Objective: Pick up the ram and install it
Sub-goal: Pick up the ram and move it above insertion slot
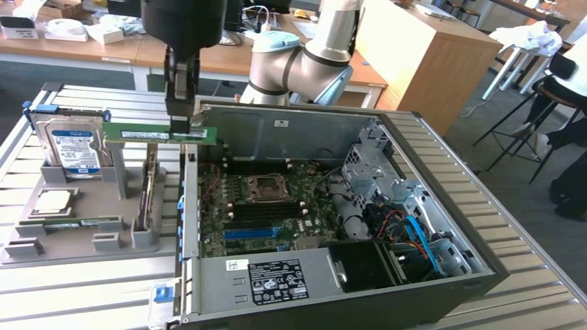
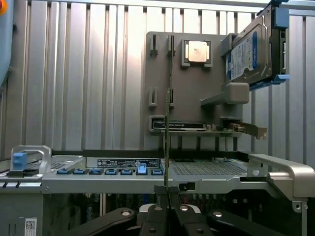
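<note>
The ram [image 1: 147, 132] is a long green stick held level in the air, over the gap between the grey parts tray [image 1: 27, 247] and the open computer case [image 1: 477, 268]. My gripper [image 1: 188, 128] is shut on it near the end closest to the case, gripping from above. In the wrist view the ram [image 2: 167, 123] appears edge-on as a thin line rising from my gripper [image 2: 167, 192]. A second green stick [image 1: 69, 223] stands on edge on the tray. Inside the case, the motherboard [image 1: 303, 230] lies with its blue slot [image 1: 252, 232] and black slots.
On the tray, a hard drive [image 1: 73, 148] stands upright and a square silver processor [image 1: 55, 201] lies flat, with a card [image 1: 147, 196] standing on edge. The case wall [image 1: 275, 130] rises just behind the held stick. Drive cage and cables [image 1: 413, 227] fill the case's right side.
</note>
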